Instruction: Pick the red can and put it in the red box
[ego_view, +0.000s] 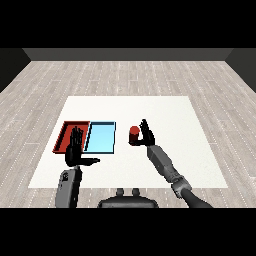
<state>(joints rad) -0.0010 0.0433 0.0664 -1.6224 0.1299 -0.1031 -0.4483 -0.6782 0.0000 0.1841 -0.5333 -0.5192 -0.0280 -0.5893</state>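
A wide white rectangular table (165, 107) fills the middle of the view, standing on a pale grey plank floor (125, 75). On the table's left part 2 shallow trays lie side by side with edges touching: a red rectangular tray (64, 133) at the far left and a light blue rectangular tray (102, 137) just right of it.

The left grey forearm (68, 186) comes up from the lower left. Its black left hand (75, 150) is held upright over the near right corner of the red tray, fingers straight and pointing away, thumb stuck out to the right; it holds nothing.

The right grey forearm (164, 165) reaches in from the lower right. Its black right hand (146, 134) stands just beside a small red cylindrical can (134, 135), fingers mostly straight and spread upward. Whether the palm touches the can cannot be told; the fingers are not wrapped round it.

The can stands upright on the bare table, right of the blue tray and apart from it.
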